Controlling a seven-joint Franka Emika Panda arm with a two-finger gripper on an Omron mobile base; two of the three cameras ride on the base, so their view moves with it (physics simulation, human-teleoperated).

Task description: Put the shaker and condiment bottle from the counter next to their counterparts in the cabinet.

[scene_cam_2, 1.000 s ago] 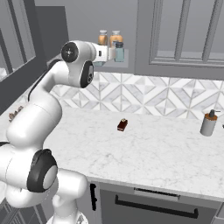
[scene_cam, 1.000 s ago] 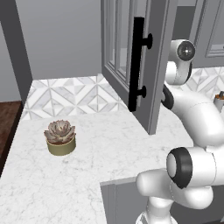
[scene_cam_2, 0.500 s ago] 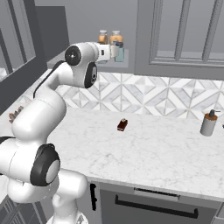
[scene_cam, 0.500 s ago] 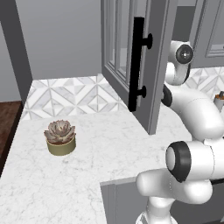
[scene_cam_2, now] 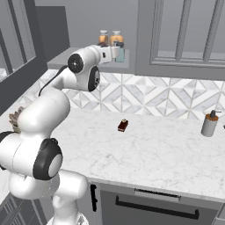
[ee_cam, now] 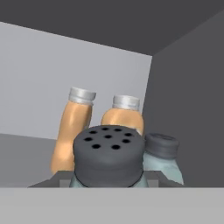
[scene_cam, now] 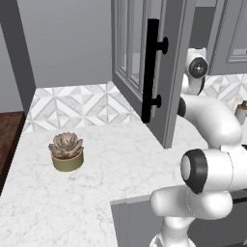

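Shaker (ee_cam: 108,156): clamped between my gripper (ee_cam: 109,180) fingers, inside cabinet (scene_cam_2: 132,66), beside a second shaker (ee_cam: 162,158), before two orange bottles (ee_cam: 74,131).

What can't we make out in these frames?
- Gripper fingertips: hand view, hidden behind the held shaker.
- Shaker's base and any contact with the cabinet shelf: hand view, cut off at the bottom.
- Grip: right base view, too small.
- Shelf contents: left base view, hidden by the door.
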